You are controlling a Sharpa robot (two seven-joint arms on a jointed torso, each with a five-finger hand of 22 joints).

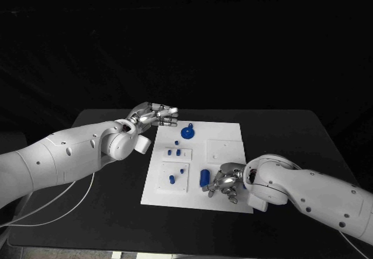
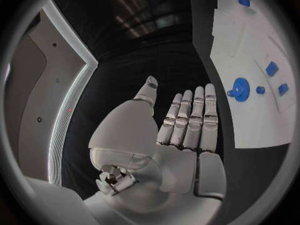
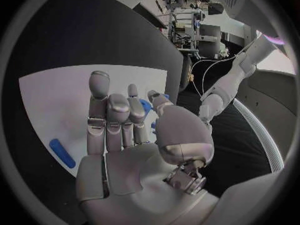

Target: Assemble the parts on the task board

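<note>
Long blue part (image 1: 204, 177) lies flat near the task board (image 1: 225, 162) front edge, rounded ends, long axis 12 to 6 o'clock. My right hand (image 1: 226, 184) sits just at its 3 o'clock, fingers curled, holding nothing I can tell. Left hand (image 1: 154, 115) flat, empty, off the board's far-left corner.

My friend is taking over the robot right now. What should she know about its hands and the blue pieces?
Left hand: open, fingers straight, holding nothing, off the far left corner of the white task board.
Right hand: curled over the board's near right part; no blue piece shows between its fingers.
Round blue knobbed part sits at the far end; a long blue capsule-shaped part lies loose beside the right hand.
Left to do: seat the loose parts.
</note>
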